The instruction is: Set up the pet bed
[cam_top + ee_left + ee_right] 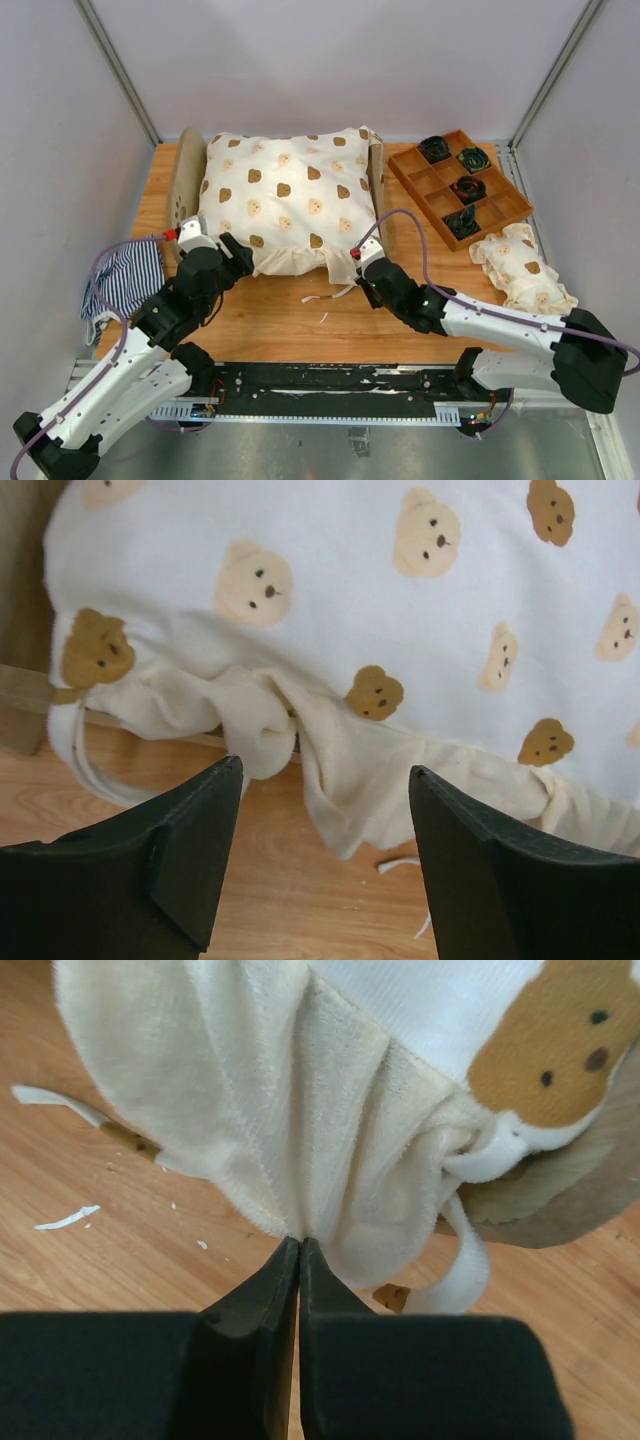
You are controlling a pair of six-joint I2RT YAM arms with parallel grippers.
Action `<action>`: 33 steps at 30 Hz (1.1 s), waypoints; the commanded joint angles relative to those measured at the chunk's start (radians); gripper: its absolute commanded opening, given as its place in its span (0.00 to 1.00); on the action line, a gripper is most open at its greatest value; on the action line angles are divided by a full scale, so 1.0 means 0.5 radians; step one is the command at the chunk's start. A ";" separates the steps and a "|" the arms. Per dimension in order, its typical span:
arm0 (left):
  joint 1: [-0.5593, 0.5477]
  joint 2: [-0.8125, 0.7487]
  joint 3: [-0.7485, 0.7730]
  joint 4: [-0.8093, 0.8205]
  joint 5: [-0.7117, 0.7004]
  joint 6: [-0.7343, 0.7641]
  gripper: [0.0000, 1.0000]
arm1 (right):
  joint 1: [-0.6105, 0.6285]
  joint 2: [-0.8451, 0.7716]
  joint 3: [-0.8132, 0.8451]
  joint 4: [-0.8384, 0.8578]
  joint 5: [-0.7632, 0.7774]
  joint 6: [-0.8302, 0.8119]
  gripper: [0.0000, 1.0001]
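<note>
**PET BED: COVER FITTING, NEAR EDGE**

**Item 1.** Pet bed (186, 180). Plywood frame on the far half of the counter (290, 320), headboard at its 9 o'clock end. Nearly all of it is hidden under a bear-print cover (285, 195).

**Item 2.** My right claw (300, 1245). Pinched flat on the cover's cream hem at the bed's 5 o'clock corner. I judge the hold is meant to draw the hem over that frame corner. The bed lies at 11 o'clock from this claw, joined to it only by the cloth.

**Item 3.** My left claw (325, 775). Spread wide and empty, just short of the bunched hem at the 7 o'clock corner. I judge it is placed to take the matching corner. The bed lies at 1 o'clock, near but apart.

**Item 4.** Sundries. Striped cloth (125, 280) at 9 o'clock of the left claw. Compartment tray (405, 172) at 1 o'clock of the right claw, with the small bear-print pillow (525, 270) at 3 o'clock.
</note>
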 commanded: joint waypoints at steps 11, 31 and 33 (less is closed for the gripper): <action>0.044 0.092 0.452 -0.065 -0.799 0.541 0.83 | -0.020 -0.345 0.142 -0.238 -0.019 0.170 0.52; 0.722 0.652 0.566 0.231 -0.138 0.801 0.83 | -0.020 -0.723 0.049 -0.241 -0.022 0.245 0.54; 0.723 0.671 0.587 0.221 -0.197 0.833 0.82 | -0.020 -0.716 0.054 -0.239 -0.021 0.239 0.54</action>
